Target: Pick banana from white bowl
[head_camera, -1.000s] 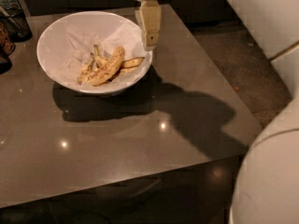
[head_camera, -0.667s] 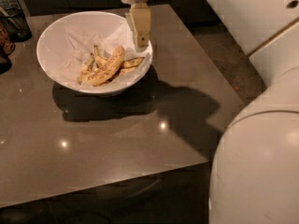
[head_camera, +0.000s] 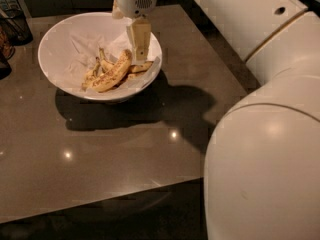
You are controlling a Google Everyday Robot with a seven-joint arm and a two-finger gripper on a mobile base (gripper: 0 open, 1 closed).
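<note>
The white bowl [head_camera: 60, 44], wide and lined with crumpled white paper, stands at the back left of the dark table. Several bananas lie in it. The banana [head_camera: 114, 73], the plumpest one, yellow with brown speckles, lies diagonally in the middle of the bowl. Thinner bananas [head_camera: 93, 73] lie to its left and another [head_camera: 141, 66] to its right. My gripper [head_camera: 140, 54] hangs from above over the bowl's right side, its tips just above and right of the banana's upper end.
The grey-brown table [head_camera: 100, 149] has its front edge near the bottom of the view. Dark objects [head_camera: 15, 26] stand at the far left edge. My white arm and body [head_camera: 270, 134] fill the right side.
The gripper has moved left and down into the bowl, from over the right rim to just above the banana's upper end. The bananas have not moved.
</note>
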